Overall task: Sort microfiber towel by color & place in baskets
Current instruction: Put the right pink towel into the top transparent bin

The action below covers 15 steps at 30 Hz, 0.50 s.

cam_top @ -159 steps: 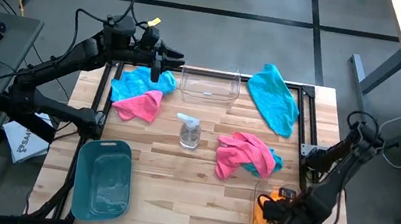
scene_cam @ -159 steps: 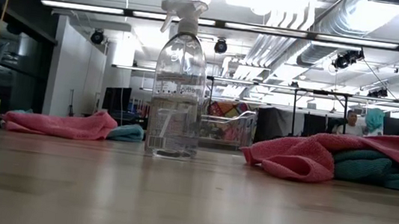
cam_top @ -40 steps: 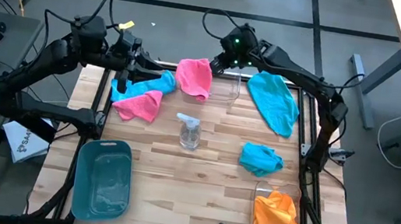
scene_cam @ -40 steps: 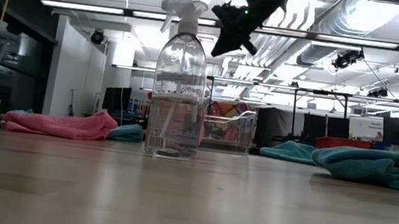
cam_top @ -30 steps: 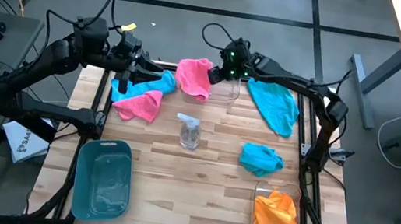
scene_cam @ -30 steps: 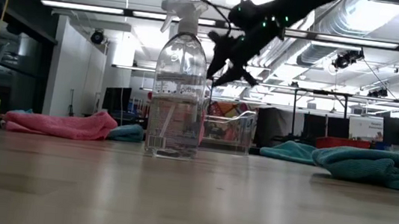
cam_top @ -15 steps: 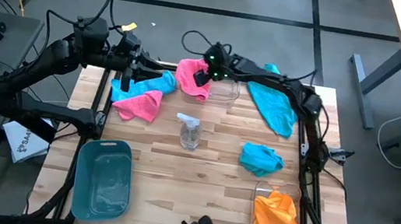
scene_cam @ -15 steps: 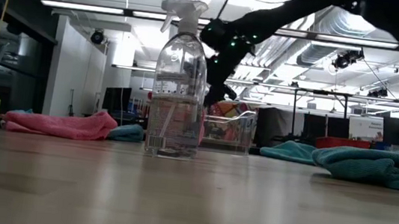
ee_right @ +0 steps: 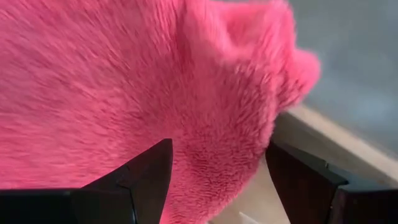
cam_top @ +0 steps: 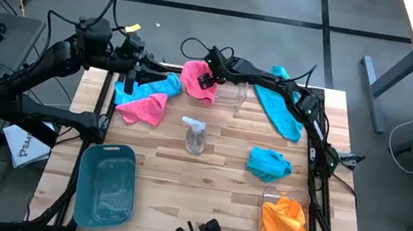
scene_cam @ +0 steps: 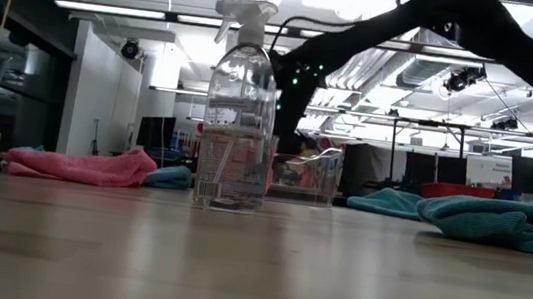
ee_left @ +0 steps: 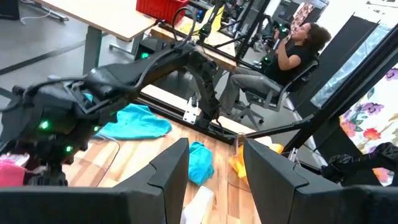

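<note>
Pink towel (cam_top: 198, 79) draped on clear basket (cam_top: 222, 91) at surface's far edge. Right gripper (cam_top: 210, 76) over it, jaws spread, cloth between them. Left gripper (cam_top: 124, 80) above teal towel (cam_top: 150, 86), jaws apart, empty.

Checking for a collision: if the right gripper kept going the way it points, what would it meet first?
Most likely the pink towel, which fills the view just past the open right gripper; exact depth is unclear.
</note>
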Each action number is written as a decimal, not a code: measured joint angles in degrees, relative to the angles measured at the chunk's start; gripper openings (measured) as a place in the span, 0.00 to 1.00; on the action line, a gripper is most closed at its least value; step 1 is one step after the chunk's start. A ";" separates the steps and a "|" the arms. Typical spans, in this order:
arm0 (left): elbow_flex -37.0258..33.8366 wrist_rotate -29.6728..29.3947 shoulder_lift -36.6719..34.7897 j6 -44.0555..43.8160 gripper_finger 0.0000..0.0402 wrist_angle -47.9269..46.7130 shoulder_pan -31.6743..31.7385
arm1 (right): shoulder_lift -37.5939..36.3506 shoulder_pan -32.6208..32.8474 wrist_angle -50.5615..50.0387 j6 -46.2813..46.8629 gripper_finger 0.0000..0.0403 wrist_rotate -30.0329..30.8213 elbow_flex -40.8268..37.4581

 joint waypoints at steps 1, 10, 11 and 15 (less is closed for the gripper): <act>0.00 0.02 0.00 -0.01 0.35 0.00 0.00 | 0.50 0.00 -0.06 0.09 0.63 0.00 0.00; 0.00 0.02 0.00 -0.48 0.35 -0.18 0.00 | 1.22 0.05 -0.12 -4.11 0.29 -2.03 0.00; 0.00 0.02 0.00 -0.49 0.35 -0.20 0.00 | 0.75 0.09 -0.08 -4.86 0.19 -2.13 0.00; 0.00 0.02 0.00 -0.47 0.35 -0.19 0.00 | -2.95 0.22 -1.10 -8.57 0.05 -4.16 1.56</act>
